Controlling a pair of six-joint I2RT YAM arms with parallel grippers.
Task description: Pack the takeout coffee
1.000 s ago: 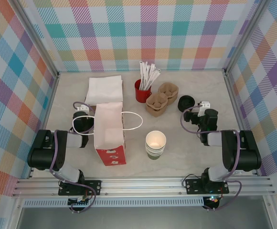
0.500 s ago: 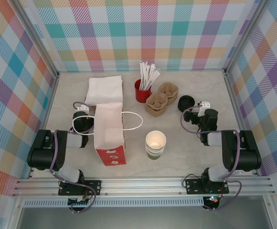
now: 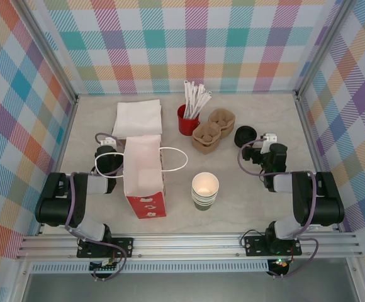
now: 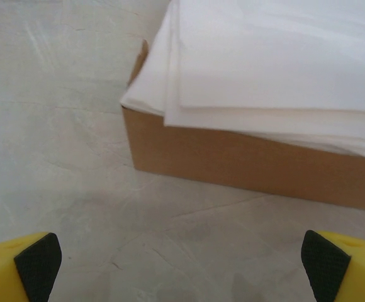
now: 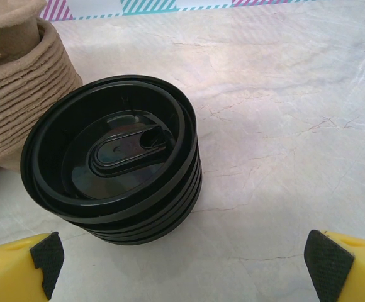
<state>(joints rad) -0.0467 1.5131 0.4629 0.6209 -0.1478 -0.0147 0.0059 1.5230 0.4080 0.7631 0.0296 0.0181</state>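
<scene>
The takeout coffee cups stand as a nested stack, olive-green outside and cream inside, in the middle of the table between the two arms. My left gripper rests low at the left, beside the paper bag. It is open, its fingertips spread wide over bare table, facing the napkins. My right gripper sits at the right, also open with nothing between its fingers. It points at the stack of black lids.
The white-and-red paper bag stands upright, one handle toward the cups. Napkins sit on a brown box at the back left. A red cup of wrapped sticks, cardboard carriers and black lids stand behind the cups.
My left gripper has edged slightly away from me toward the napkins. The right arm and the objects have stayed put.
</scene>
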